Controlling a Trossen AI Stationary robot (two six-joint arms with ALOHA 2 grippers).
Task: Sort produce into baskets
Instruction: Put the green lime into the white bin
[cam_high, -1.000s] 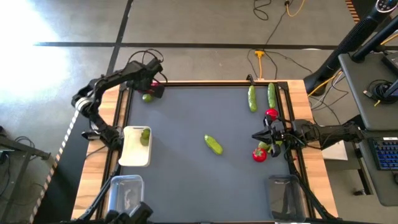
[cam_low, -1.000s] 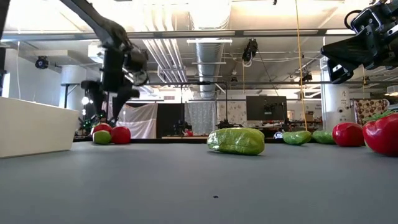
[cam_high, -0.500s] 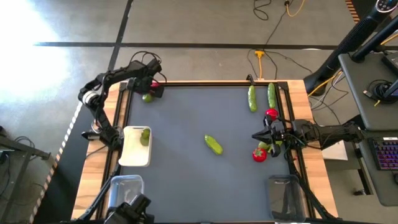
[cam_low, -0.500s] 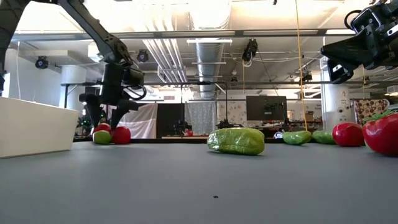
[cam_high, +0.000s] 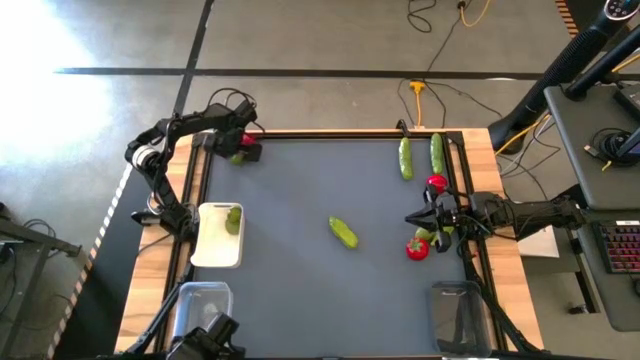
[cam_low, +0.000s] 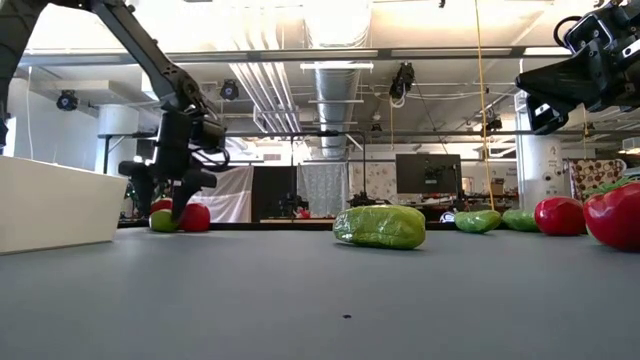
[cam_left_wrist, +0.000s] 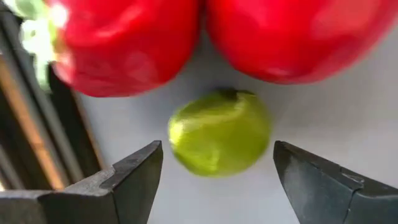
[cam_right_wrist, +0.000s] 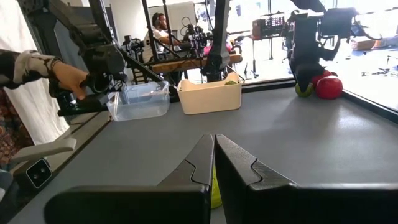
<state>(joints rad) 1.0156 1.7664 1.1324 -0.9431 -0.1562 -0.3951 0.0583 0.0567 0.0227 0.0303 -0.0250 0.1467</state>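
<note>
Reaching for a lime (cam_left_wrist: 219, 132) at the table's far left corner, beside two red pieces (cam_left_wrist: 122, 43): left gripper (cam_left_wrist: 217, 186) open, straddling it, not yet closed. Right gripper (cam_right_wrist: 214, 163) shut, idle near the right edge. Next, probably lowering, closing, carrying to the white tray (cam_high: 212, 255)

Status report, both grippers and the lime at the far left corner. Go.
Left gripper open, straddling the lime, not yet closed. Two red pieces crowd just behind it. Right gripper shut, empty, waiting by the table's right edge.
</note>
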